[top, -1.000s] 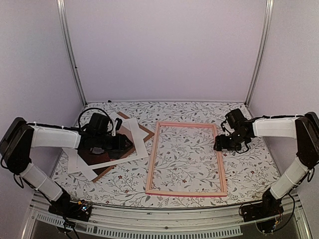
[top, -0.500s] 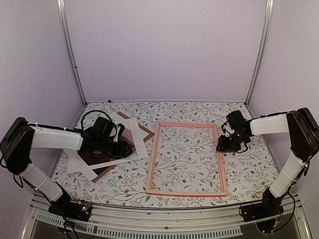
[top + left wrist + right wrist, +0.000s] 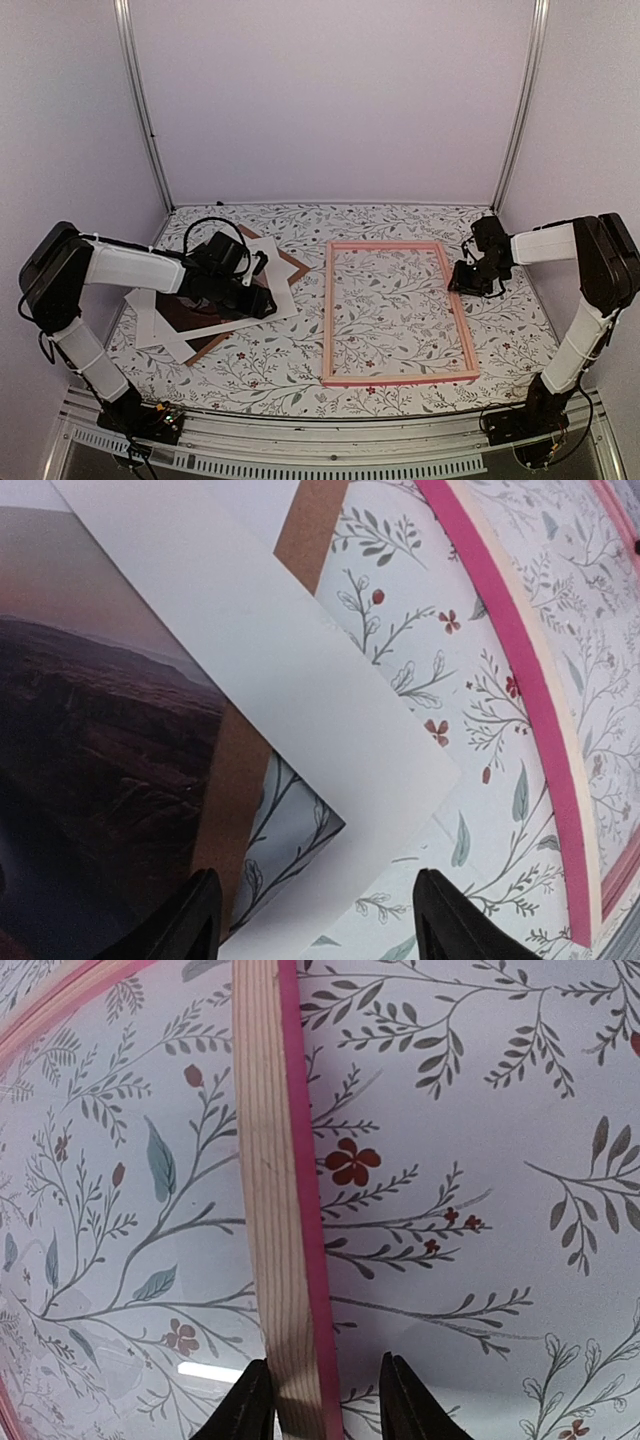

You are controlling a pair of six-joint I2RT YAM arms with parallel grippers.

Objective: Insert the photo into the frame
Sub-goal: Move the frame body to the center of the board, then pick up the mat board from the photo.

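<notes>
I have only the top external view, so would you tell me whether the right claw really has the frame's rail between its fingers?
Observer: Yes. On the right wrist view the frame's rail runs between the right claw's fingers, with a gap showing on its pink side.
Operator: Thank you. Is the other one holding anything?
Observer: No. On the left wrist view the left claw stands open above the white mat board's corner, gripping nothing.
Operator: What shows through its cutout?
Observer: The photo, with a strip of brown backing board beside it.
</notes>
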